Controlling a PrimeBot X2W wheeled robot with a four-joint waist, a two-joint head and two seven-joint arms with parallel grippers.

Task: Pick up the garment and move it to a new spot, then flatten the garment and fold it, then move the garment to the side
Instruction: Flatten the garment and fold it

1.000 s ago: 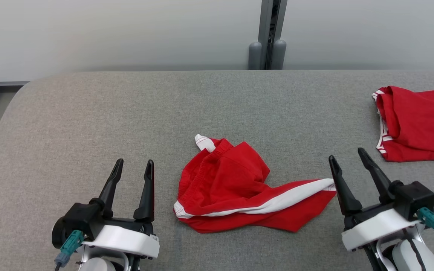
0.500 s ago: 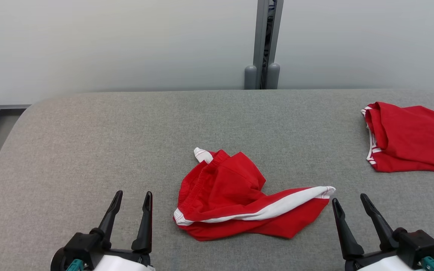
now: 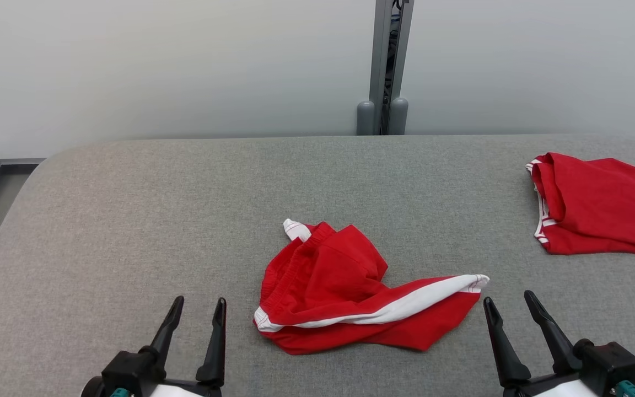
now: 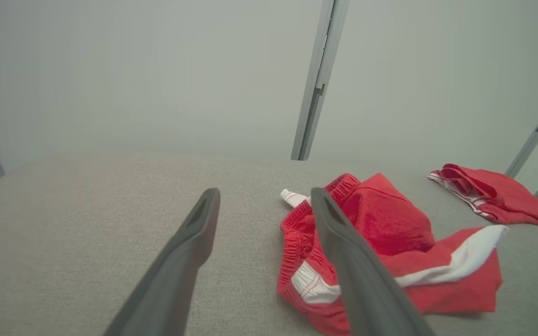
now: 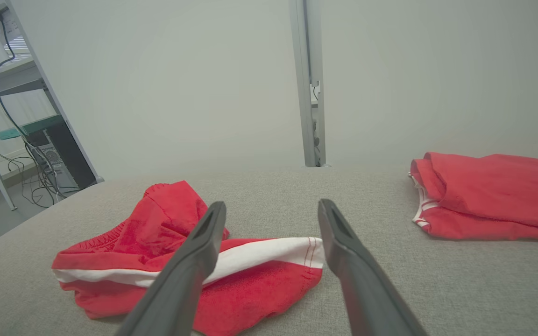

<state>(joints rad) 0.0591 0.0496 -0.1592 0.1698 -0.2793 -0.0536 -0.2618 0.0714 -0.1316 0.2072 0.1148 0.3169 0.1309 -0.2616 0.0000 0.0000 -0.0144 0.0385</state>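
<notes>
The garment (image 3: 345, 289) is a crumpled pair of red shorts with a white side stripe, lying in the middle of the grey padded table (image 3: 130, 209). It also appears as the garment (image 4: 390, 242) and the garment (image 5: 175, 252) in the wrist views. My left gripper (image 3: 199, 304) stands open to its left, near the table's front edge, holding nothing. To the right of the shorts, my right gripper (image 3: 507, 305) is open too, its fingers just off the stripe's white end. Neither gripper touches the cloth.
A second red garment (image 3: 598, 204) lies folded at the table's far right, also seen as the folded garment (image 5: 488, 196). A grey post (image 3: 383, 66) rises behind the table's back edge. A desk frame with cables (image 5: 21, 140) stands off the table's left.
The head camera has tilted up, so the whole picture has slid down. Both grippers have sunk toward the view's bottom edge and still stand open. The garment lies as before.
</notes>
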